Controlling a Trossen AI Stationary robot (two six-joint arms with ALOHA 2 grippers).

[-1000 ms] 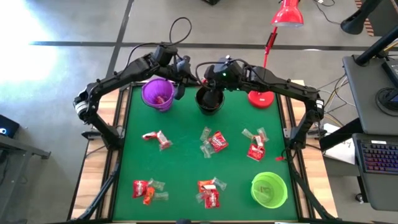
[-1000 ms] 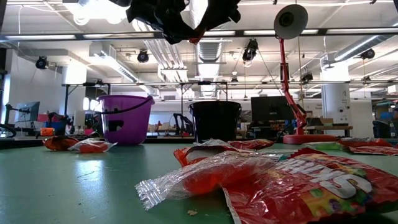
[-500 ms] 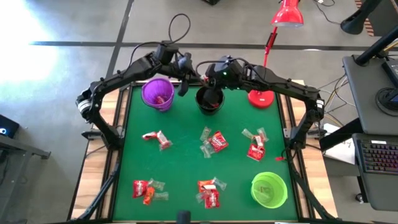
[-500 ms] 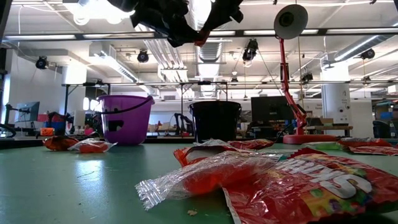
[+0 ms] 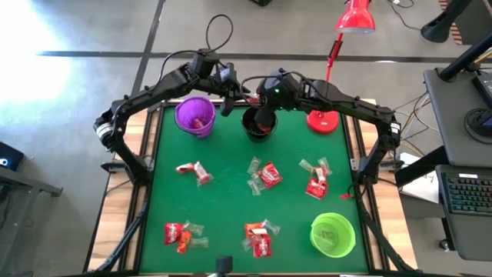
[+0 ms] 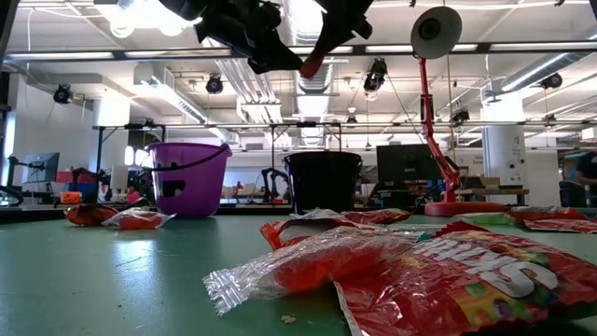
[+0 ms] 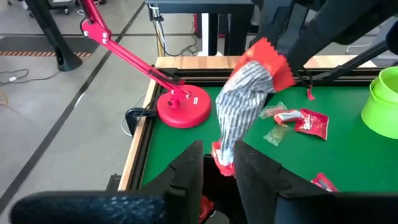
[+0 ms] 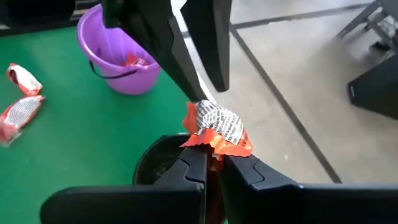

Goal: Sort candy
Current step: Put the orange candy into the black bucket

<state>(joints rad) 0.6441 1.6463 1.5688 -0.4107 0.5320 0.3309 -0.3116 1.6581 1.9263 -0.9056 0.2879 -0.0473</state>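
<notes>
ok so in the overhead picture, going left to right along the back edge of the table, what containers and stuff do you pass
purple cup → black cup → red lamp base

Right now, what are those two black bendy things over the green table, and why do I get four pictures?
They are two robot arms sorting candy. One camera looks straight down, one sits at table height, and one rides on each arm's wrist.

On the green table lie little heaps of wrapped candy, with a purple cup, a black cup, a green cup and a red lamp.

Each arm ends in a pincer. The right pincer is shut on a red candy wrapper, just above the black cup. The left pincer is right beside it, its fingers apart around the same wrapper.
</notes>
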